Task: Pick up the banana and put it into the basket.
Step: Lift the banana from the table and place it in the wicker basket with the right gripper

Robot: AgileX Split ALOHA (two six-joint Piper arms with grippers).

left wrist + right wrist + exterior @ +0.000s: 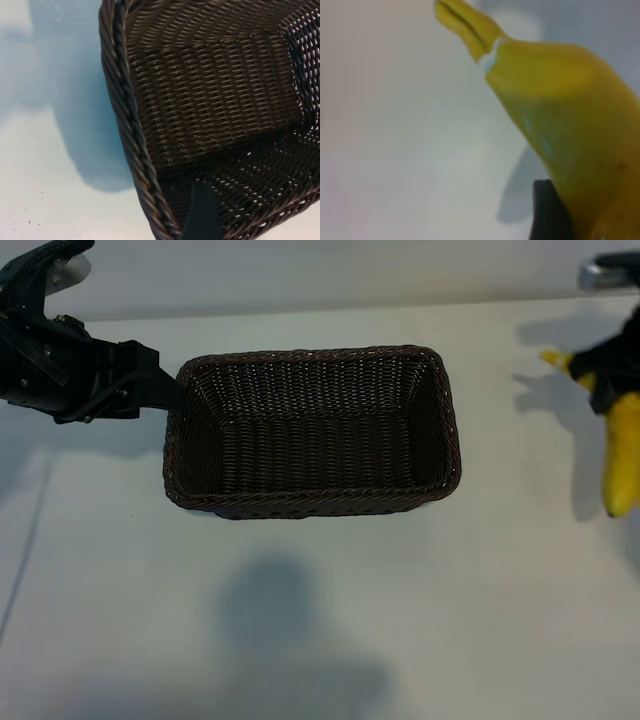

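White table (330, 620), basket (310, 502), gripped banana (622, 455)

Yellow banana (622, 465) hangs lifted at far right, well apart from the empty brown wicker basket (310, 502).

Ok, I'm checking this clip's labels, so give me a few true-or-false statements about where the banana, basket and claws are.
1. The banana lies inside the basket. False: the basket is empty, and the banana is off to its right.
2. The right claw is closed on the banana. True.
3. The left claw is at the basket's left rim. True.
4. The basket is tipped on its side. False: it sits upright, opening upward.
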